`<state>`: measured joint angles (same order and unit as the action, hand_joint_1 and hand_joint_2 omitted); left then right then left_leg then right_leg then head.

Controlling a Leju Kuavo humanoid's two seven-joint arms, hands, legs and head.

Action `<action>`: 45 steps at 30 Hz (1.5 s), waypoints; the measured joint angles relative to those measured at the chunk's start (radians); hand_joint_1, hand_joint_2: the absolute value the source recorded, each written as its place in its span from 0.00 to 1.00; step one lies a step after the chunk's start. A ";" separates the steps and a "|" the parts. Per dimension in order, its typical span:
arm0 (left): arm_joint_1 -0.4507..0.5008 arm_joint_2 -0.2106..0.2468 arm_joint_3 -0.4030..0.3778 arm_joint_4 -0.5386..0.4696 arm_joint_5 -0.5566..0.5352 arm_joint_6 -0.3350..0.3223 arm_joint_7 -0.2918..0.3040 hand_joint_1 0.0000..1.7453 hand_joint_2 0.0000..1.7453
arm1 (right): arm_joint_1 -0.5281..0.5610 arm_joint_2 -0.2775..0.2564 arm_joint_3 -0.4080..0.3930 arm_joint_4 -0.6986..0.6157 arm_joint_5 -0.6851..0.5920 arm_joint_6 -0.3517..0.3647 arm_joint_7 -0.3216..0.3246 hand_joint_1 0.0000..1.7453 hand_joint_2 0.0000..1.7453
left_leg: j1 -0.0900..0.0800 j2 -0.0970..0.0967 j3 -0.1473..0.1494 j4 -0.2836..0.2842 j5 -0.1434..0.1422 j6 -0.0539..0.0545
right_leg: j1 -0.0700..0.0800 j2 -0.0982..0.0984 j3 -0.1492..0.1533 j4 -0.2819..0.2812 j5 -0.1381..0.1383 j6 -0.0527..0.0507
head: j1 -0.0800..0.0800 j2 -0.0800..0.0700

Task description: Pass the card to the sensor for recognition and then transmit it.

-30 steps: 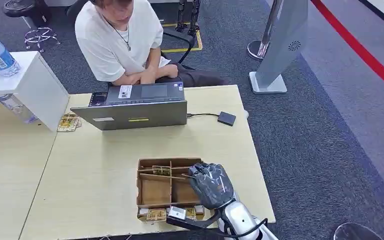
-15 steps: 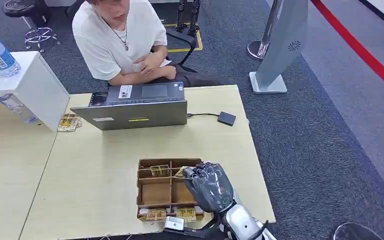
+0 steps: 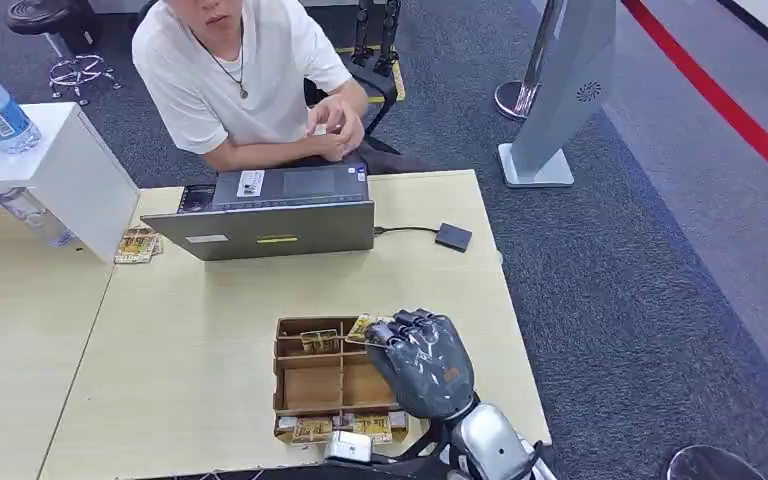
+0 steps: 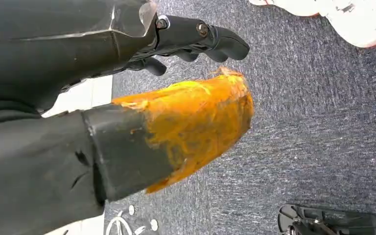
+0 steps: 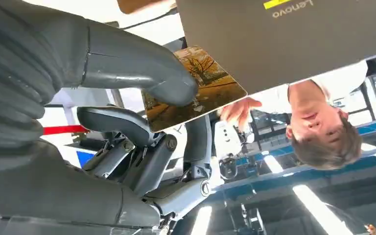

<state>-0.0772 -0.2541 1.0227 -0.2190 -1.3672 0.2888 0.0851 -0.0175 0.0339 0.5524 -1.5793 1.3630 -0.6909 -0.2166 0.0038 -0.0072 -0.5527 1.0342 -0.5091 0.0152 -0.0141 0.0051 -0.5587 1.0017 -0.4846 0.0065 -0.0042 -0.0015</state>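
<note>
Pinching a card point(image 5: 196, 88) between thumb and fingers, our right hand point(image 3: 422, 362) hovers over the wooden tray point(image 3: 290, 380); our left hand is open and empty.

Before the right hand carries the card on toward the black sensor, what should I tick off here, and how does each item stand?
1. Card held by right hand, thumb on its face: ok.
2. Card lifted out of the wooden tray: ok.
3. Sensor uncovered on the table: ok.
4. Way to the sensor free; laptop stands to one side: ok.
5. Person's hands off the table: ok.
6. Firmness of grip: cannot tell.
</note>
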 joint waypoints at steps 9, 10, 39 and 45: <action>0.000 0.000 0.000 0.000 -0.006 -0.002 0.000 0.00 0.00 | -0.061 0.026 -0.006 0.023 -0.036 0.000 0.004 1.00 1.00 | 0.000 0.000 0.000 0.000 0.000 0.000 | 0.000 0.000 0.000 0.000 0.000 0.000 | 0.000 0.000; 0.000 0.000 0.000 0.000 -0.006 -0.002 0.000 0.00 0.00 | -0.070 0.030 -0.006 0.031 -0.039 0.000 0.007 1.00 1.00 | 0.000 0.000 0.000 0.000 0.000 0.000 | 0.000 0.000 0.000 0.000 0.000 0.000 | 0.000 0.000; 0.000 -0.002 -0.009 0.000 -0.024 -0.013 -0.002 0.00 0.00 | -0.243 0.092 -0.023 0.241 -0.088 0.000 0.057 0.00 1.00 | 0.000 0.000 0.000 0.000 0.000 0.000 | 0.000 0.000 0.000 0.000 0.000 0.000 | 0.000 0.000; 0.000 -0.002 -0.008 0.000 -0.021 -0.010 -0.002 0.00 0.00 | -0.222 0.103 -0.035 0.233 -0.189 0.000 0.006 0.00 1.00 | 0.000 0.000 0.000 0.000 0.000 0.000 | 0.000 0.000 0.000 0.000 0.000 0.000 | 0.000 0.000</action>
<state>-0.0773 -0.2564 1.0143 -0.2190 -1.3878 0.2789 0.0832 -0.2390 0.1369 0.5169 -1.3466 1.1744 -0.6909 -0.2109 0.0039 -0.0073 -0.5527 1.0343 -0.5090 0.0152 -0.0141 0.0052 -0.5587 1.0017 -0.4845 0.0064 -0.0038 -0.0015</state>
